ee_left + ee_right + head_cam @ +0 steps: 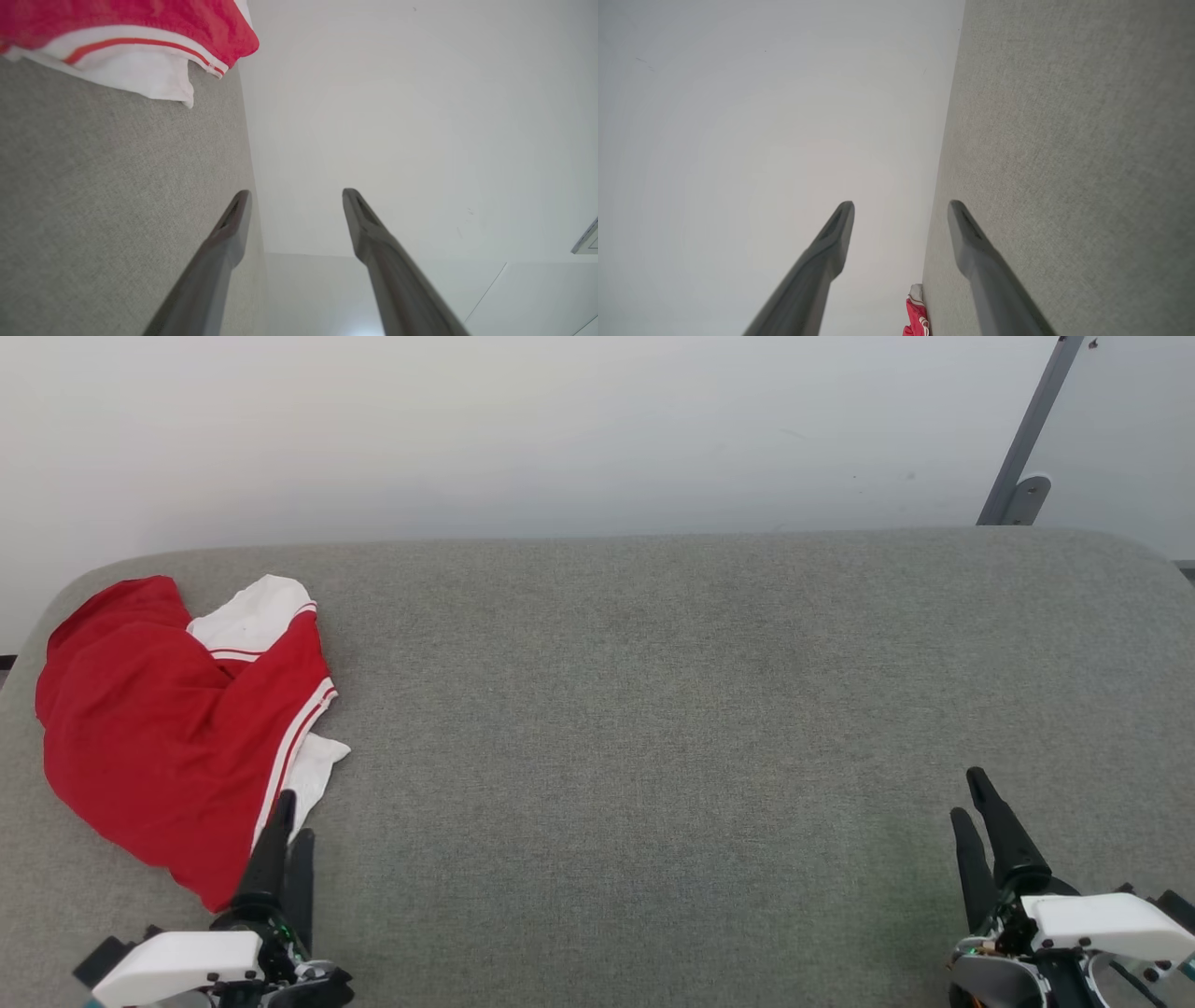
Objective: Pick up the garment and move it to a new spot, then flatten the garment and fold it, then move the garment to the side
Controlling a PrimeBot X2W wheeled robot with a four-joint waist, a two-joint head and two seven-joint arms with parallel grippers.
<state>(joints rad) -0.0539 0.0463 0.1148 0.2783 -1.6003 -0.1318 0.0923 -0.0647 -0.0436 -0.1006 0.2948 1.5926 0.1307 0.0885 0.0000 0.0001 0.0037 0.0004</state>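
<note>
The garment (159,737) lies crumpled at the table's (653,709) left end. The left claw (295,817), parted and empty, sits at its near edge, seemingly ready for pickup; the right claw (967,793), also parted and empty, sits near right.

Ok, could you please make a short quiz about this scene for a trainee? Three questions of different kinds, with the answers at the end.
1. Multiple choice: which is nearer to the red jersey T-shirt?
A. the left hand
B. the right hand
C. both equally near
2. True or false: the T-shirt lies folded flat in the middle of the grey fabric surface.
3. Fill in the missing word: in the wrist views, the fingers of each hand stand apart with nothing between them, so both hands are ____.

Key: 1. A. 2. False: it lies crumpled at the surface's left end. 3. open.
</note>
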